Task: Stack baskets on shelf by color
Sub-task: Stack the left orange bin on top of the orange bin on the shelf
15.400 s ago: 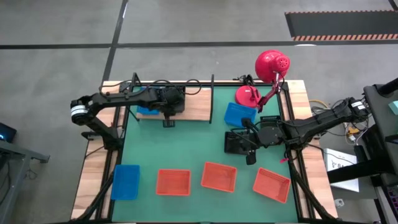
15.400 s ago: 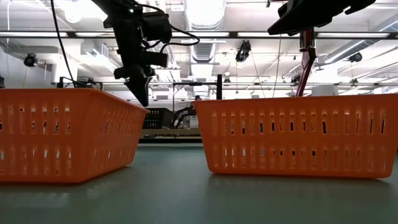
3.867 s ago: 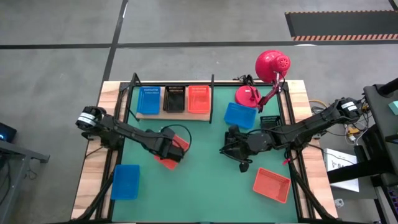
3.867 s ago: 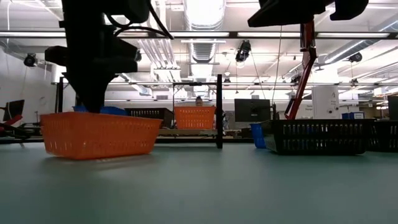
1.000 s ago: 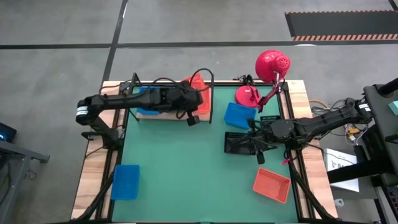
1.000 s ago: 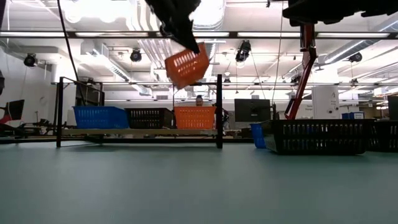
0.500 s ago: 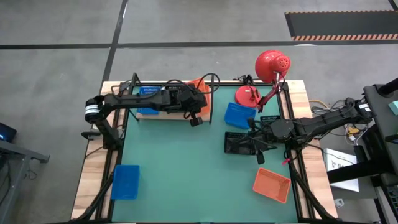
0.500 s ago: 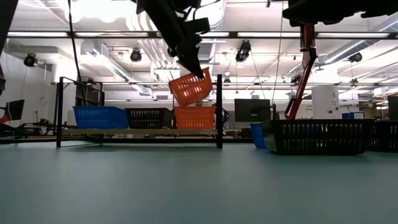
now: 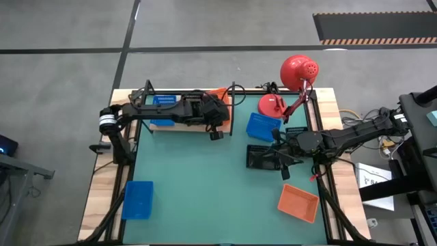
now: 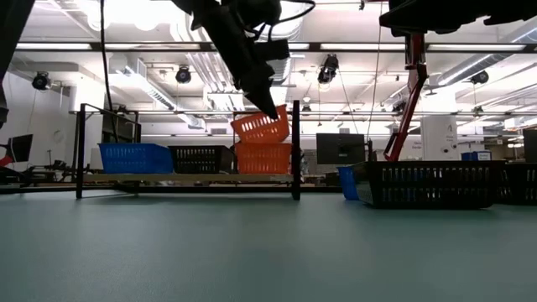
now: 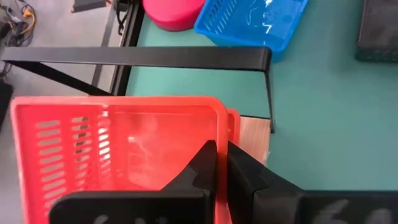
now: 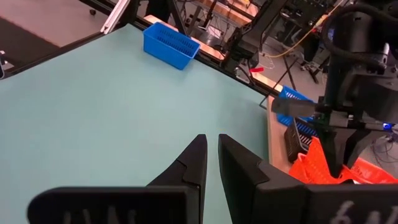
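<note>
Already the left hand [image 11: 217,163], clamped on an orange-red mesh plastic basket [image 10: 262,127], hovers over its twin on the wooden shelf [image 10: 168,177]; several baskets wait on the surface.

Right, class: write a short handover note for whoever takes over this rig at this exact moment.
Left gripper: shut on an orange basket, tilted just above the orange basket on the shelf.
Right gripper: near a black basket on the mat, nothing visibly held.
Done: blue, black and orange baskets on shelf.
Left: seat the held one; stack the loose blue baskets, black baskets and orange basket.
</note>
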### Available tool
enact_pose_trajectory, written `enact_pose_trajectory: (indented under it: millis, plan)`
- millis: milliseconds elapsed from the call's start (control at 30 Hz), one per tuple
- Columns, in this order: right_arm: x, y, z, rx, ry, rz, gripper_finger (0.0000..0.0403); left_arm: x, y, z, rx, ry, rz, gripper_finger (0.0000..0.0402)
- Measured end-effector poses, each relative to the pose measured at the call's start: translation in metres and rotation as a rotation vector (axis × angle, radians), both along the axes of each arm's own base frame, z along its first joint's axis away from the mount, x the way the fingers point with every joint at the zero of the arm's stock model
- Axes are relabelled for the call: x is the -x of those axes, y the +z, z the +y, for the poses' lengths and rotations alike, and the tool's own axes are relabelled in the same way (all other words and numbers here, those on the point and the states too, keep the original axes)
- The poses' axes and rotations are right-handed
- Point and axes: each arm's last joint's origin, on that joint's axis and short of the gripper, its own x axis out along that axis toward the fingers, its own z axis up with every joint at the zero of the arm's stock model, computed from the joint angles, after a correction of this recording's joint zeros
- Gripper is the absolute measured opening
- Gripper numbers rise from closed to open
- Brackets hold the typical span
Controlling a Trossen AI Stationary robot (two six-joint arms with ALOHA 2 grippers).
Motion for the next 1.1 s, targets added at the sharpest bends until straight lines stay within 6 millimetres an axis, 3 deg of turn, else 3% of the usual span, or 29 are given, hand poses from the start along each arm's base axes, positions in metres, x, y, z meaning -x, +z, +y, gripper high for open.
enact_pose_trajectory:
  millis: [600, 933, 1100]
  plan:
    - [0.000, 0.000, 0.000, 0.000, -0.001, 0.001, 0.0034, 0.000, -0.002, 0.002, -0.020, -0.009, 0.022, 0.0003]
    - [0.000, 0.000, 0.000, -0.001, -0.001, 0.001, 0.0034, 0.000, 0.000, 0.005, -0.048, -0.034, 0.036, 0.0092]
    - [0.000, 0.000, 0.000, -0.001, 0.000, 0.001, 0.0034, 0.007, 0.012, 0.003, -0.055, -0.035, 0.013, 0.0116]
